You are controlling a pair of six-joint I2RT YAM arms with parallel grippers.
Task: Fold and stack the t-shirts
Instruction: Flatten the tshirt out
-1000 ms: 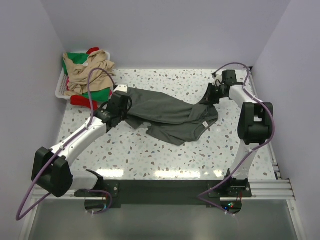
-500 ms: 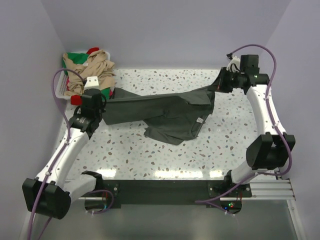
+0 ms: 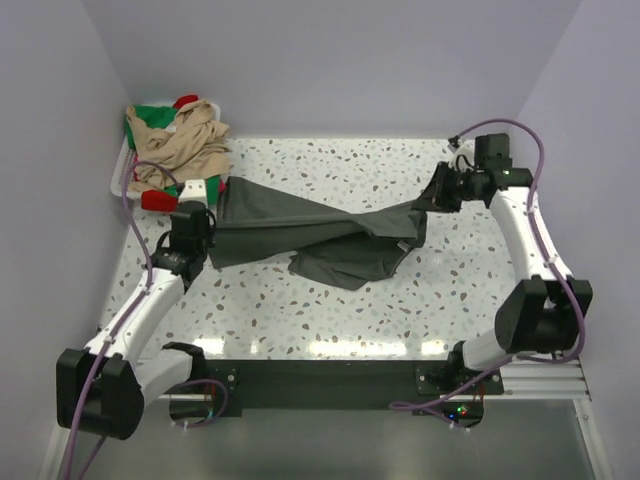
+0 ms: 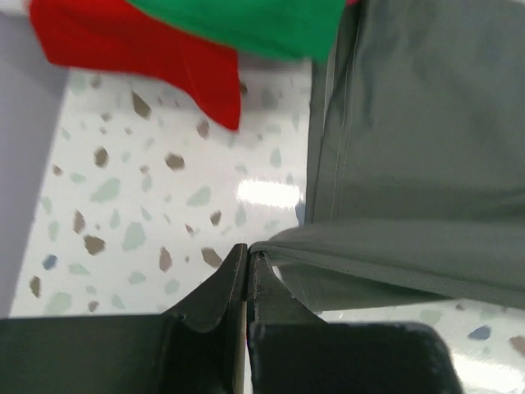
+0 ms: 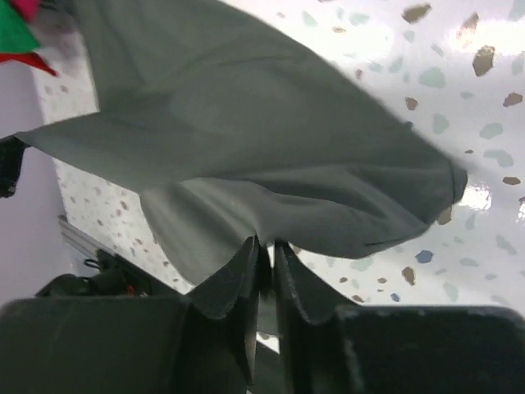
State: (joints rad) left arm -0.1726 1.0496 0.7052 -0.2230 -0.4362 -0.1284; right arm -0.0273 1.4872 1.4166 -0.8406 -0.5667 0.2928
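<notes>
The speckled surface (image 3: 330, 320) carries a dark grey t-shirt (image 3: 320, 235), pulled into a twisted band across its middle from left to right, with the lower part sagging onto the surface. In the far left corner a white basket (image 3: 118, 180) holds a heap: a beige t-shirt (image 3: 185, 145) on top, a green t-shirt (image 3: 150, 115) behind it, and a red t-shirt (image 3: 157, 199) hanging over the near rim. The left pincer (image 4: 248, 250) is clamped tight on the grey shirt's left edge. The right pincer (image 5: 264, 246), jaws narrow, pinches a fold at the shirt's right end. A small white label (image 3: 399, 243) shows near that end.
</notes>
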